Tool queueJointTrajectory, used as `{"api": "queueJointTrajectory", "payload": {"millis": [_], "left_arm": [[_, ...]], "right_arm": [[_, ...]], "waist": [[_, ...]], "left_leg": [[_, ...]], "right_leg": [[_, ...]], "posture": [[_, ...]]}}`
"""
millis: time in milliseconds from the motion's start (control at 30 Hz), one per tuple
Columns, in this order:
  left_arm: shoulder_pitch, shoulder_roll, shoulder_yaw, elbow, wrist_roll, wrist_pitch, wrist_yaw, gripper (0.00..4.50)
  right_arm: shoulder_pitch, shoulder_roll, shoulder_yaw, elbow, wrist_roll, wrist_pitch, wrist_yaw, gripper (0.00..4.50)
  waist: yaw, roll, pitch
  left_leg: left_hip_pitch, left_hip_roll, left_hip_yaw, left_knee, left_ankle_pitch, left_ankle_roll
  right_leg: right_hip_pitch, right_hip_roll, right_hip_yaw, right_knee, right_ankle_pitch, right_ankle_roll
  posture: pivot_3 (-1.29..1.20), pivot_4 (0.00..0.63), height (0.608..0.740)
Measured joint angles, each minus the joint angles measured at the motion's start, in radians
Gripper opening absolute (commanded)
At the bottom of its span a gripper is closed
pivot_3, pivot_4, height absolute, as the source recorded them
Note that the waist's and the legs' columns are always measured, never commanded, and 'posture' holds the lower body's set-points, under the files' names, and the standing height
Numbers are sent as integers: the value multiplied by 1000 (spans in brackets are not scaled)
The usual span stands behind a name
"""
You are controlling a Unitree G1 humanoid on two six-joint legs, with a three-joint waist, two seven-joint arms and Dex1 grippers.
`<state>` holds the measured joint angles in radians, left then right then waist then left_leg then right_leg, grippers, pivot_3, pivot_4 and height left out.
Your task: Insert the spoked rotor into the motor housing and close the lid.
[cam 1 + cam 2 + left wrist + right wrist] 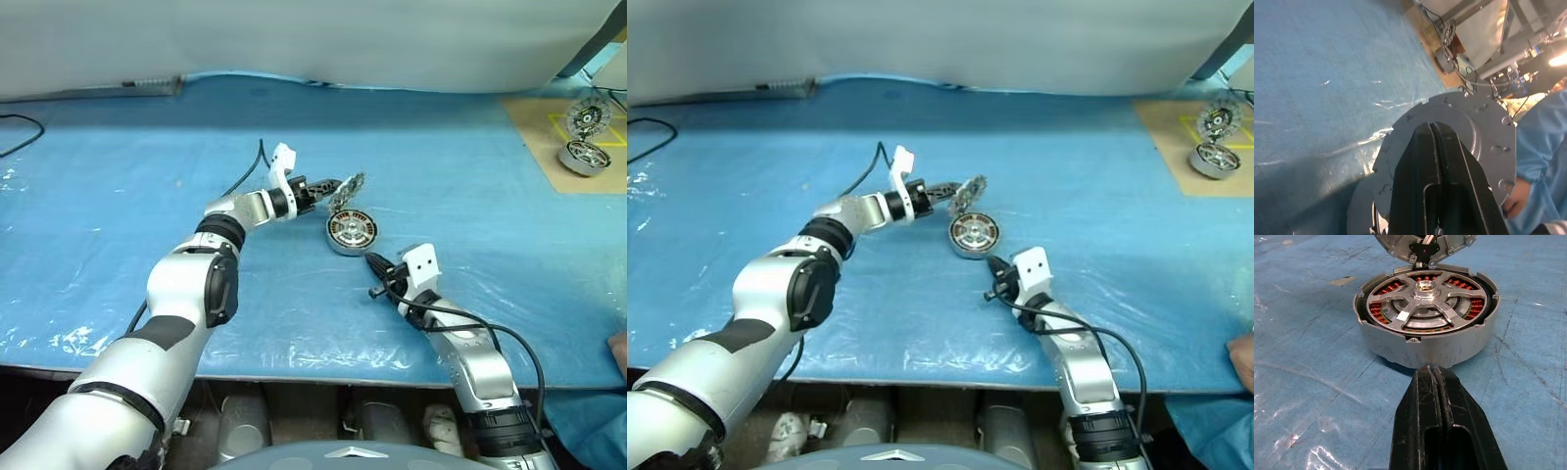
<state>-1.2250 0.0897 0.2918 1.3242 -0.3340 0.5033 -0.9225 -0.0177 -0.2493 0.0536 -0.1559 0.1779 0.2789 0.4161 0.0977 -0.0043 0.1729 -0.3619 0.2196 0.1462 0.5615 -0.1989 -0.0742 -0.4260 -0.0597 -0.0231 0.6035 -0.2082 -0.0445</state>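
progress: spoked rotor (1425,296) already seated in the motor housing (1425,340), lid (346,192) not yet down | left end effector (331,190): fingers pressed together, tips against the raised lid | right end effector (1432,374): pressed together, housing just ahead of its tips on the blue surface (118,196) | left: push lid shut

The motor housing (351,232) sits mid-bench (118,196) with the spoked rotor (1425,301) inside it; the lid (346,192) stands tilted behind, a brown board (549,137) far right.
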Motion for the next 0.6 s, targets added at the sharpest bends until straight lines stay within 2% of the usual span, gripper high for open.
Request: {"api": "queueJointTrajectory", "payload": {"millis": [300, 600], "left_arm": [[-23, -49, -108, 3, 136, -7, -65, 16], [-27, -70, -235, -5, 275, -90, -111, 16]], "right_arm": [[10, 15, 3, -6, -8, -9, -21, 0], [26, 21, 5, -16, -14, -10, -37, 0]], "waist": [[1, 0, 0], [1, -1, 0]], "left_leg": [[0, 0, 0, 0, 0, 0], [4, 0, 0, 0, 0, 0]], "right_leg": [[0, 0, 0, 0, 0, 0], [4, -1, 0, -1, 0, 0]], "posture": [[0, 150, 740], [0, 150, 740]]}}
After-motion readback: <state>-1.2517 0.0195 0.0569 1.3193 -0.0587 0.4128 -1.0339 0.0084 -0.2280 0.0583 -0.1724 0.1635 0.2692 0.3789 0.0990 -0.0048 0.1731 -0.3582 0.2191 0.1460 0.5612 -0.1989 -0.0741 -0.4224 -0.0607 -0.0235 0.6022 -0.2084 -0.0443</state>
